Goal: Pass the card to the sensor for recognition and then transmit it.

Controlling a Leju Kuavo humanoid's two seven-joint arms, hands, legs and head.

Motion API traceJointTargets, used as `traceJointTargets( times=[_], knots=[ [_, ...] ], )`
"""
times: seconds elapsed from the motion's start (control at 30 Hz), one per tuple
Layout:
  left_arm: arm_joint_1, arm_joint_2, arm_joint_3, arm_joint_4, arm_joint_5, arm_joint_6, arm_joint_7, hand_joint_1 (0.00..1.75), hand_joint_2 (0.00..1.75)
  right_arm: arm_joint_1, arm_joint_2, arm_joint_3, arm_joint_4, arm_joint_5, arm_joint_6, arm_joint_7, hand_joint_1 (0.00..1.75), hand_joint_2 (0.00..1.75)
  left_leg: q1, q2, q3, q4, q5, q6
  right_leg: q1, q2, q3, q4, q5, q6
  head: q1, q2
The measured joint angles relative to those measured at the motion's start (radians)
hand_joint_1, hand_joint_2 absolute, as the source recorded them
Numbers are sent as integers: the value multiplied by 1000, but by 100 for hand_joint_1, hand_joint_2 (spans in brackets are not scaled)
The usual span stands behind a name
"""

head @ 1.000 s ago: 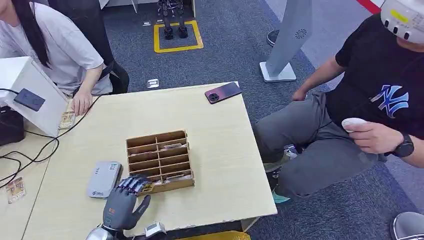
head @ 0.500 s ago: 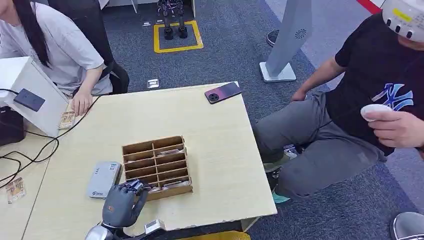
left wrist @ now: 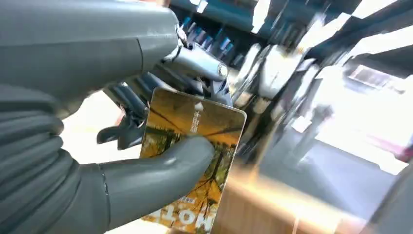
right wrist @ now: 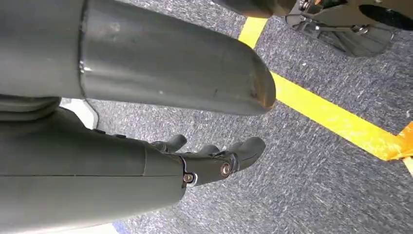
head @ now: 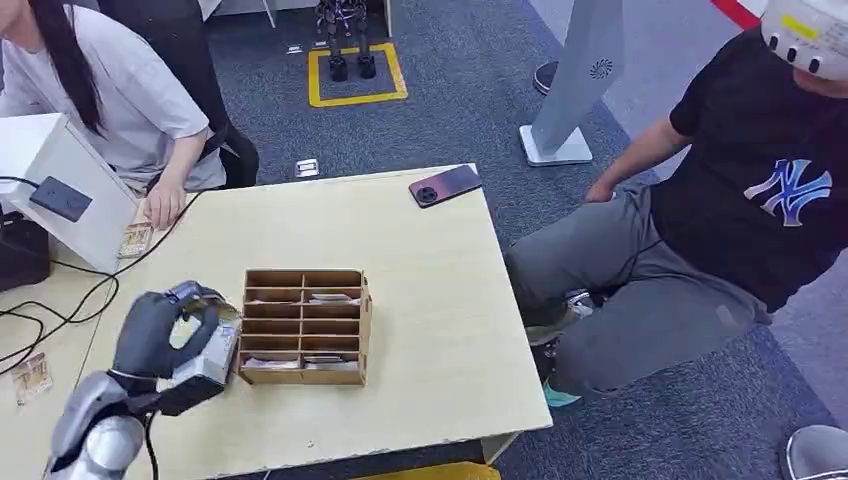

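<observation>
My left hand [head: 155, 330] is raised over the table's left part, just left of the wooden slotted box [head: 305, 325]. In the left wrist view the thumb [left wrist: 160, 168] and fingers pinch an orange-yellow printed card [left wrist: 197, 119], held upright. A flat grey reader [head: 208, 368] lies on the table under and beside that hand, partly hidden by it. A black pad [head: 60, 198] sits on a slanted white box [head: 85, 215] at the far left. My right hand [right wrist: 207, 161] hangs over grey carpet with its fingers apart and nothing in it.
Cards lie in several of the box's slots. A dark phone [head: 445, 184] lies at the table's far right corner. Loose cards [head: 135, 240] [head: 30, 378] and black cables [head: 60, 300] are on the left. One person sits at the far left, another at the right.
My left hand has lifted from the box's front edge and swung left and up, now holding a card. The view has not shifted. The right person's hand with a white object has left the picture.
</observation>
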Motion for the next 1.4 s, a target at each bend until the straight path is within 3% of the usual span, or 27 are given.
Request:
traceJointTargets(
  times=[0.1, 0.23, 0.63, 0.73, 0.8, 0.9, 0.97, 1.1, 1.23, 1.4],
  knots=[
    [-106, 53, 40, -98, 81, -125, 33, 175, 175, 0, 0, 0, 0, 0, 5, 1, 0, 0, 1, 0, 0, 0, 1, 0, 1, 0, 0, 0, 1, -1, 0, 0],
    [-226, 101, 77, -188, 137, -189, 63, 175, 175, 0, 0, 2, 0, 0, 9, 6, 0, 0, 0, 0, 0, 0, 1, 0, 0, 0, 0, 0, 1, -1, 1, 0],
    [-261, 129, 93, -251, 141, -194, 70, 175, 175, -1, 2, 3, 0, 0, 11, 7, 0, 0, 0, 0, 0, 0, 0, 0, 0, 0, -1, 0, 1, -1, 0, 0],
    [-262, 120, 93, -234, 39, -132, 97, 175, 175, -2, 4, 6, 0, 0, 11, 7, 0, 0, 0, 0, 0, 0, 0, 0, 0, 0, -1, 0, 1, -1, 1, 0],
    [-269, 110, 91, -179, -82, -52, 130, 175, 175, -4, 6, 11, 0, 0, 10, 7, 0, 0, 0, 1, 0, 0, 1, 0, 0, 1, -1, 0, 1, -1, 0, 0],
    [-322, 80, 88, -10, -274, 72, 200, 175, 175, -10, 8, 25, 0, 0, 12, 12, 0, 0, 0, 1, 0, 0, 2, 0, 0, 1, -2, 0, 2, -1, 0, 0],
    [-377, 57, 87, 128, -324, 124, 216, 175, 175, -13, 9, 37, 0, 0, 15, 12, 0, 0, 0, 1, 0, 0, 2, 0, 0, 1, -2, 0, 3, -2, 0, 0],
    [-457, 8, 86, 344, -345, 155, 209, 175, 175, -15, 10, 55, 0, 0, 19, 14, 0, 0, 0, 2, 0, 0, 3, -1, 0, 3, -2, 0, 4, -1, 0, 0],
    [-493, -15, 85, 441, -348, 160, 209, 175, 175, -15, 10, 60, 0, 0, 19, 14, 0, 0, 0, 3, -1, 0, 3, -1, 0, 3, -3, 0, 4, -1, 1, 0],
    [-504, -30, 85, 493, -348, 161, 209, 175, 175, -15, 10, 60, 0, 0, 19, 14, 0, 0, 0, 3, -2, 0, 2, -1, 0, 4, -4, 0, 4, -1, 1, 0]
  ],
)
